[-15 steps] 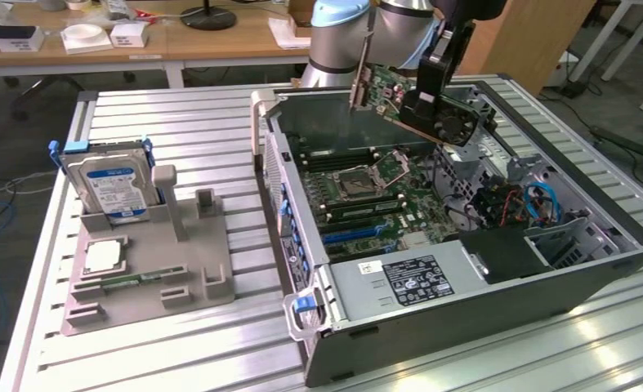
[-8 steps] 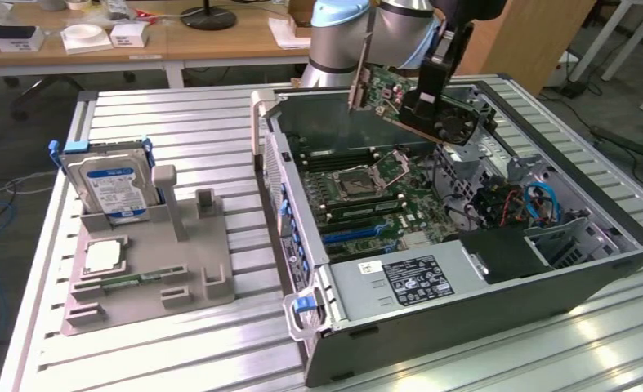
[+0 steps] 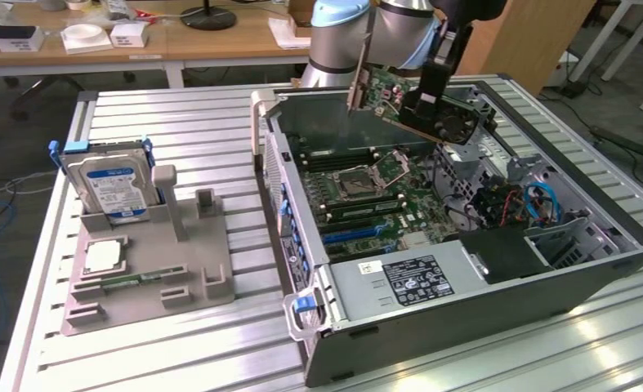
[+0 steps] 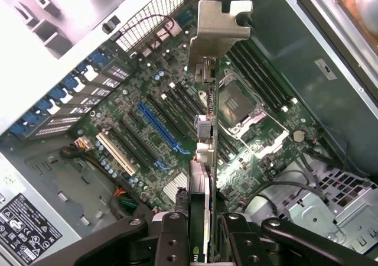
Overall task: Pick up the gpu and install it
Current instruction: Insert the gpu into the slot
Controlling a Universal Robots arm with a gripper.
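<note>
Claw [image 4: 202, 221] clamped on gpu [image 4: 205, 130], edge-on above motherboard [image 4: 277, 127]; blue slot [image 4: 162, 130] sits beside it, card's long axis skewed to slot.

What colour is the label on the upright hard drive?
Blue and white; the label shows best in the exterior view.

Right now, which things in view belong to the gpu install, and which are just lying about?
In the job:
- gpu, clamped in the hand above the open computer case
- motherboard inside that case

Lying about:
- hard drive, standing in the grey fixture
- square silver chip on the same fixture
- boxes on the desk behind
</note>
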